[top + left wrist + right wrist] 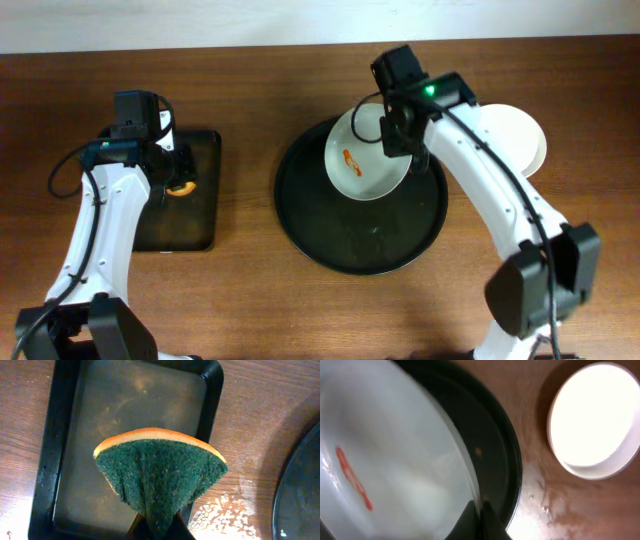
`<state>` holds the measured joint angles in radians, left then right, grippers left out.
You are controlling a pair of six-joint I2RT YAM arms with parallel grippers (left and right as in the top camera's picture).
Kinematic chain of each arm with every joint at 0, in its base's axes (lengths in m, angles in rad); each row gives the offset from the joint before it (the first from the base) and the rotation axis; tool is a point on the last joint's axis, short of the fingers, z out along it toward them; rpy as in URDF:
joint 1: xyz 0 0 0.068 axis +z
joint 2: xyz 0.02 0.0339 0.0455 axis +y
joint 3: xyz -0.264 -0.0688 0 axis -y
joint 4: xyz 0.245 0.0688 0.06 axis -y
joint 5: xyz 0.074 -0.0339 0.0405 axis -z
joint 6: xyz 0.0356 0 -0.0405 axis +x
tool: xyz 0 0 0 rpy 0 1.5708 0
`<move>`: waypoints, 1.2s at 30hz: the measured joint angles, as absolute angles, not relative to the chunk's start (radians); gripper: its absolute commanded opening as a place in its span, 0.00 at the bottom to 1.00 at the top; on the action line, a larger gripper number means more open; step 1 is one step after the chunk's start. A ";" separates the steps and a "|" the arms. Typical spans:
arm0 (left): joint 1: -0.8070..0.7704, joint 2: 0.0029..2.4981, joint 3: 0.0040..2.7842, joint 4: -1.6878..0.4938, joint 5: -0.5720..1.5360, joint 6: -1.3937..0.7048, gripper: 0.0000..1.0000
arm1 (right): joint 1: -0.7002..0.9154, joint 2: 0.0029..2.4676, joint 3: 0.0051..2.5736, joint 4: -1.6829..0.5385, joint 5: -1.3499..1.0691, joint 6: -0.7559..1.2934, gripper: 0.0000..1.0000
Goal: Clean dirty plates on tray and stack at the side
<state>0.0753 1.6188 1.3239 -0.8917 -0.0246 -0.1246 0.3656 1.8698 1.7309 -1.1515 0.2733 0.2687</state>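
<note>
Item: smeared plate [365, 160], white, with an orange-red streak [352, 477]. It was tilted over the round black tray [300, 235], its rim clamped in my right pincer [481, 519]. Beside it, on the wooden surface [250, 60], lay a clean plate [597, 420]; I could not tell the stack count. My left pincer [159, 531] pinched a green-and-orange sponge [160, 470] above a rectangular tray [125, 405].

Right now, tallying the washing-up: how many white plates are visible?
2: a smeared plate held over the tray by the right tool, a clean one on the table beside it; another may be stacked beneath.
</note>
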 measured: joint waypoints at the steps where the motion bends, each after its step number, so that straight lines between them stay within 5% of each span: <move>1: 0.075 1.618 1.324 -0.891 -0.024 -0.125 0.00 | 0.366 1.847 1.676 -1.104 0.273 0.271 0.04; 7: 0.075 1.619 1.317 -0.845 -0.025 -0.125 0.00 | 0.368 1.708 1.327 -0.788 0.245 0.275 0.04; 18: 0.083 1.634 1.278 -0.803 -0.115 -0.186 0.00 | 0.368 1.684 1.292 -0.777 0.184 0.262 0.04; 25: 0.073 1.634 1.281 -0.748 0.299 -0.187 0.00 | 0.351 1.678 1.292 -0.809 0.118 0.239 0.04; 36: -0.371 1.699 1.292 -0.551 0.364 -0.320 0.00 | 0.226 1.674 1.188 -0.807 0.041 0.373 0.04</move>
<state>-0.3706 1.6985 1.2922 -0.5510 0.3641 -0.3202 0.2260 1.6741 1.1877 -0.8074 0.0414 0.3725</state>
